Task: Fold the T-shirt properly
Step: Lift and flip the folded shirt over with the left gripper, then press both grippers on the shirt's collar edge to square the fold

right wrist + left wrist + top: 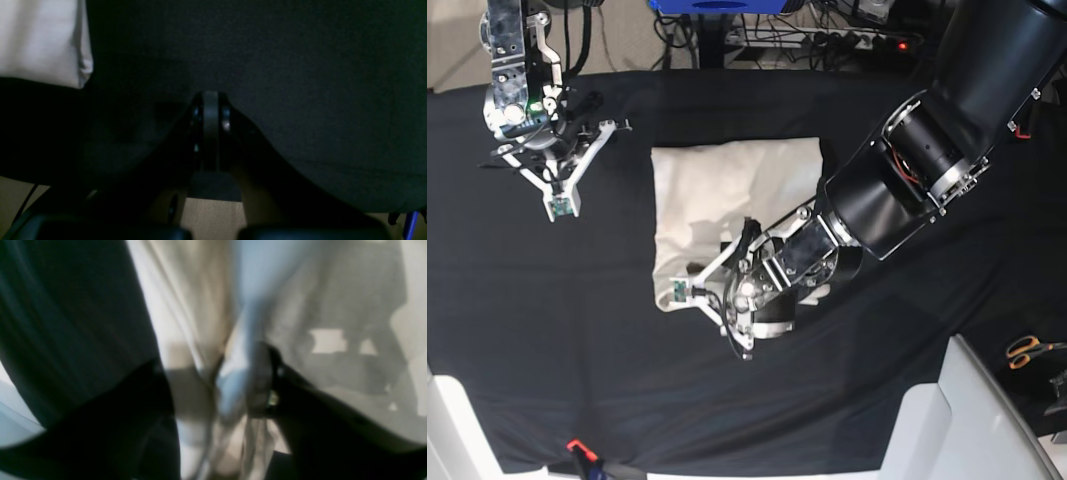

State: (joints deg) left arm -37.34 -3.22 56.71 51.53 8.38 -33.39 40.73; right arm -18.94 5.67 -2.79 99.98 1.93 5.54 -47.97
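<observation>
Two arms here, and our left gripper (689, 292) sits right at the T-shirt (727, 190), over the middle of its near edge; whether its jaws are parted or pinching cloth, we cannot tell. The folded T-shirt lies mid-table, running away from us. Beyond, well off its far side edge, our right gripper (558, 207) is shut, empty.

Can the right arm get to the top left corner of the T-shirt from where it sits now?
Probably yes. The right gripper hangs over bare black cloth beside the T-shirt, nothing lying between. The left gripper works the middle of the near edge.
</observation>
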